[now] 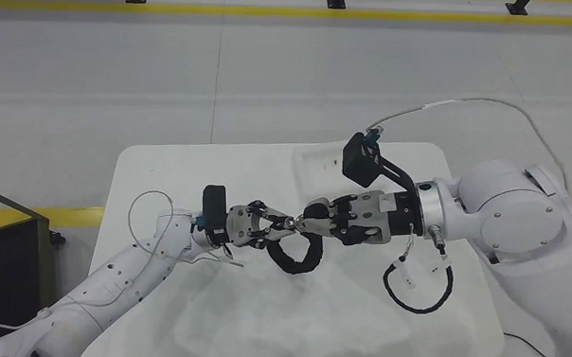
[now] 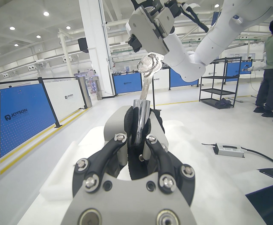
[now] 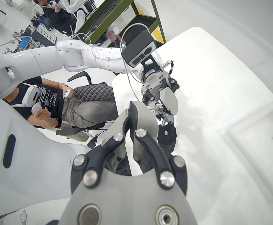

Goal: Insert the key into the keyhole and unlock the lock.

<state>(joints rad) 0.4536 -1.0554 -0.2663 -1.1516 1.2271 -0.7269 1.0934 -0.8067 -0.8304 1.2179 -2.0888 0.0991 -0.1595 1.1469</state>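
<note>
Left gripper (image 1: 272, 226) is clamped on the one cable lock (image 2: 140, 115), held up over the middle of the table (image 1: 172, 182). One key (image 2: 145, 85) has its blade in the keyhole, and a second key (image 2: 159, 59) hangs off the single ring (image 2: 139, 69). Right gripper (image 3: 129, 109) has its fingers pressed together right at the key heads, but it's not actually pinching one.

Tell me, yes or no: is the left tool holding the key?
No, the left tool is shut on the chrome lock cylinder, while the right tool is shut beside the key heads, holding no key.
</note>
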